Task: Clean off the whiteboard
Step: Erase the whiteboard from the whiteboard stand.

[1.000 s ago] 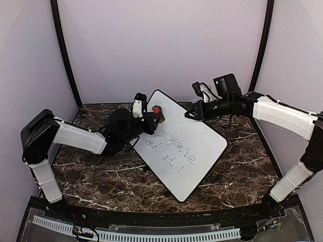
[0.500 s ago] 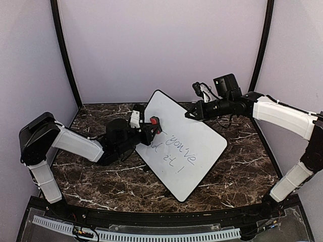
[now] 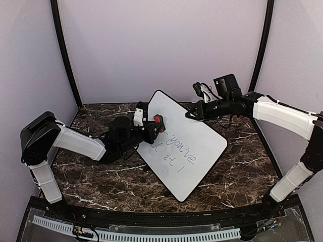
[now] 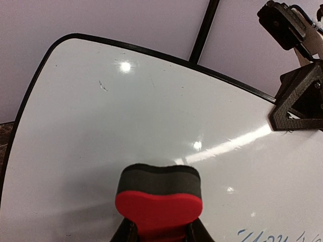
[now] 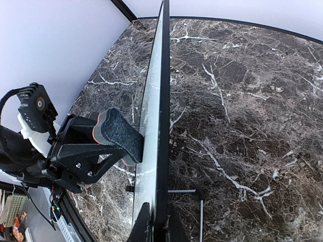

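Mid-wipe on a propped board: the left hand (image 3: 153, 126) is clamped on the red eraser (image 4: 159, 201), felt touching the tilted whiteboard (image 3: 202, 136); the right hand (image 3: 191, 114) is pinched shut on its top edge.
The whiteboard stands propped on the marble-patterned worktop (image 3: 242, 171), its glossy face right in front of the left hand, its thin black rim in the right hand's pinch; the blue-grey writing (image 3: 174, 151) lies just past the eraser, toward the board's lower end; the board is thin, slick and gripped at one edge only, so a hard push could, I judge, pivot it or slip it free; its lower edge may skid on the polished stone; the eraser is a rounded red block faced with dark felt, soft enough that a tilted stroke might leave streaks.
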Tool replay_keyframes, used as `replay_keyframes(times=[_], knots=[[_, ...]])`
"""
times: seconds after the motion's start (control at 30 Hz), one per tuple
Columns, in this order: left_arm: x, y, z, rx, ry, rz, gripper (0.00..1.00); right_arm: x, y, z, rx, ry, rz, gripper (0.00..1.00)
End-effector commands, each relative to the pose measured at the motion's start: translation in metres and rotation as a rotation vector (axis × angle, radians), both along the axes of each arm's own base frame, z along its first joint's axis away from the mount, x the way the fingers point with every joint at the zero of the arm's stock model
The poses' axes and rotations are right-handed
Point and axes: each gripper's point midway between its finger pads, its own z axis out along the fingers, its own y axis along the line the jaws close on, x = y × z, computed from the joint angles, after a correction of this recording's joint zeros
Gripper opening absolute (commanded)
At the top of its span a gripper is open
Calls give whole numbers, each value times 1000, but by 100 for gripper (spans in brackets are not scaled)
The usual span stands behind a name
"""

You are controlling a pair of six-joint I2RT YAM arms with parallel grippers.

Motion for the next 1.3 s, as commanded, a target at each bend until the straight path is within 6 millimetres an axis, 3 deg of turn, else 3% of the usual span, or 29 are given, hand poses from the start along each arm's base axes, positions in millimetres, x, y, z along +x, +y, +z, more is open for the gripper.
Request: replay_keyframes(times=[0.0,0.13,0.3,0.47,0.57,0.93,1.1,1.27], knots=[[-25,-30,-28,73,80,-131,0,-21,31,-22,-46,-118,210,0],[-38,-33,-40,86,101,-141,0,-22,31,-22,-44,-119,210,0],[-47,-22,-64,95,159,-135,0,-22,31,-21,-41,-119,213,0],[-44,-8,-78,122,174,-66,0,-22,32,-21,-40,-118,213,0],[-32,5,-82,157,172,25,0,-23,32,-21,-39,-118,214,0],[14,1,-39,153,81,118,0,-23,32,-22,-37,-115,218,0],[19,0,-32,152,62,129,0,-23,32,-22,-39,-117,216,0],[5,1,-46,149,100,77,0,-23,32,-22,-39,-116,216,0]])
